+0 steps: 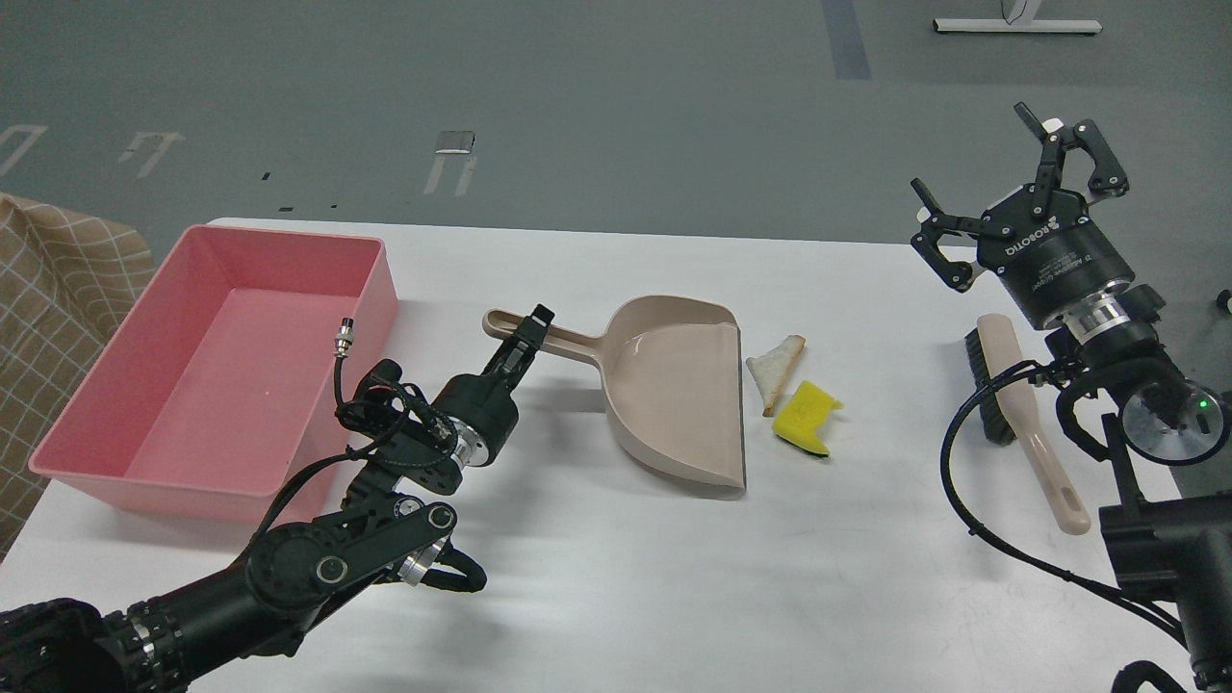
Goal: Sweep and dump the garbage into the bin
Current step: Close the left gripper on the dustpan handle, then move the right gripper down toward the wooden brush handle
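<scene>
The bread slice (776, 369) and the yellow sponge piece (807, 418) lie on the white table just right of the mouth of the beige dustpan (674, 390). The pink bin (144, 385) stands at the left and looks empty. My left gripper (531, 332) lies across the dustpan's handle (568, 339). Its dark fingers overlap, so I cannot tell whether they grip it. My right gripper (1020, 188) is open and empty, raised above the far right of the table, beyond the top of a brush (1020, 414).
The brush has black bristles and a beige handle, and lies on the table at the right, under my right arm. A checked brown cloth (48, 289) hangs at the far left, beside the bin. The table's far edge (674, 236) runs behind the dustpan.
</scene>
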Controlling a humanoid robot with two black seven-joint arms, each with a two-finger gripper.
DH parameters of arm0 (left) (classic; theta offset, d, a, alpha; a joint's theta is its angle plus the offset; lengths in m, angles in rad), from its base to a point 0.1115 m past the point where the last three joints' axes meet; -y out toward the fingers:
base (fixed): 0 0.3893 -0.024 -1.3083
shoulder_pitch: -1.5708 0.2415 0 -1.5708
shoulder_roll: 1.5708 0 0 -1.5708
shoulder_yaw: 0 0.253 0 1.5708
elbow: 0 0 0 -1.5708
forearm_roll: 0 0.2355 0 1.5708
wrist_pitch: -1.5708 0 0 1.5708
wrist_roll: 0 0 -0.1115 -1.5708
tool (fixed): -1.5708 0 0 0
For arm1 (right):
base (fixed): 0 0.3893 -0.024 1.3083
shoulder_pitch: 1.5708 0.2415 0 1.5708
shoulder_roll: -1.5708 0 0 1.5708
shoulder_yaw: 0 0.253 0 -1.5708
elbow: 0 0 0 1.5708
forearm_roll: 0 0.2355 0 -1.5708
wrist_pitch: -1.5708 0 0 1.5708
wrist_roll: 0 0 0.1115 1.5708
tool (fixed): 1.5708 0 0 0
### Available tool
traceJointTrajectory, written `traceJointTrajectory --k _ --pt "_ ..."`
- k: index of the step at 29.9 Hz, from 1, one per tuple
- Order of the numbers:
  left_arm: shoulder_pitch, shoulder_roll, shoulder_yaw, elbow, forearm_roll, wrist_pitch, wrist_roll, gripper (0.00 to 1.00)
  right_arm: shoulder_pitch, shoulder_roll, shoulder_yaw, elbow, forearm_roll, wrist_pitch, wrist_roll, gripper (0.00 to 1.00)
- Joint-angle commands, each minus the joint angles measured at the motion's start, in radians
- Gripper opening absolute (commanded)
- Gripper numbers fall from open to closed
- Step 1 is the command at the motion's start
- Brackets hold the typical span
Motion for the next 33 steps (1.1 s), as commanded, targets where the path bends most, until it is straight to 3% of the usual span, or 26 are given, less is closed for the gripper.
traceJointTrajectory --k 1,12,21,33 --pt "0.001 0.0 0.0 0.0 0.0 0.0 -0.006 0.0 0.006 -0.064 -0.087 0.019 -0.001 -0.001 0.001 1.0" --pt "0.001 0.004 0.0 0.0 0.001 0.0 -0.021 0.0 0.006 -0.27 -0.209 0.021 -0.004 0.001 0.001 1.0" --pt "0.001 0.004 0.0 0.0 0.001 0.0 -0.023 0.0 0.003 -0.366 -0.241 0.022 -0.005 0.008 0.001 1.0" --pt "0.001 0.006 0.001 0.0 0.001 0.0 -0.024 0.0 0.063 -0.443 -0.417 0.025 -0.214 0.023 0.011 0.99"
